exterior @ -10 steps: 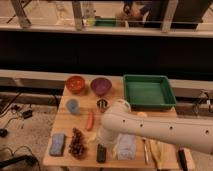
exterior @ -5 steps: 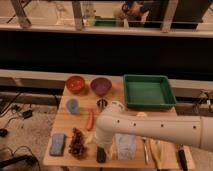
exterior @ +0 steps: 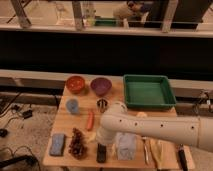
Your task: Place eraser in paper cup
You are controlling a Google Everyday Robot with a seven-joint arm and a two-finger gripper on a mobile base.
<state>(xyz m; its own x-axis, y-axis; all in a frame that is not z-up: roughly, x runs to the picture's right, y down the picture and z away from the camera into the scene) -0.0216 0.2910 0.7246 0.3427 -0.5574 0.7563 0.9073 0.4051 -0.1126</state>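
- The hand (exterior: 102,141) is at the end of the white arm (exterior: 150,131), which reaches in from the right across the near half of the table (exterior: 82,114).
- The hand hangs just above the near edge of the table, between the dark red grape cluster (exterior: 77,142) and the pale blue-grey cloth (exterior: 126,146).
- The hand stands wide apart and grips nothing.
- The eraser (exterior: 101,152) lies flat on the table at the near edge, directly below the hand. They do not touch.
- The grape cluster is to the left of the eraser and the cloth to its right.
- The paper cup (exterior: 142,115) shows only as a pale rim above the arm, near the near edge of the green tray (exterior: 148,91). It is well apart from the eraser.
- Far row: an orange bowl (exterior: 76,84) on the left, a purple bowl (exterior: 100,86) beside it, and the green tray on the right.
- Middle row: a light blue cup (exterior: 73,106), a small dark metal cup (exterior: 102,104) and a carrot (exterior: 90,120) nearer, between them.
- Near left corner: a blue-grey sponge (exterior: 57,144), lying flat beside the grapes.
- Near right: utensils (exterior: 145,150) lie beyond the cloth, partly under the arm.
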